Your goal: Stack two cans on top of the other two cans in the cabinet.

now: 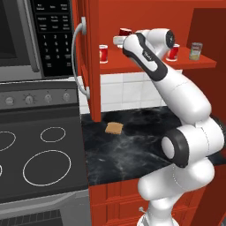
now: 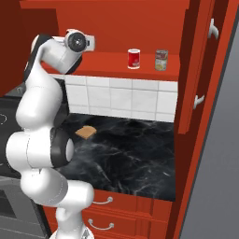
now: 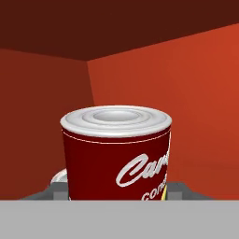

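Holding a red can [image 3: 116,154] between the claw [image 1: 122,39] fingers w/ jaws closed on it, I judge no stack done; green can [image 1: 195,51] & red can [image 1: 173,52] sit bare on cabinet shelf [image 1: 145,65], well to claw's right.

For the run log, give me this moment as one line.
phase: can in hand | gripper: shut on red-labelled can, inside cabinet | shelf: red can and olive-green can side by side, unstacked | counter: bread slice
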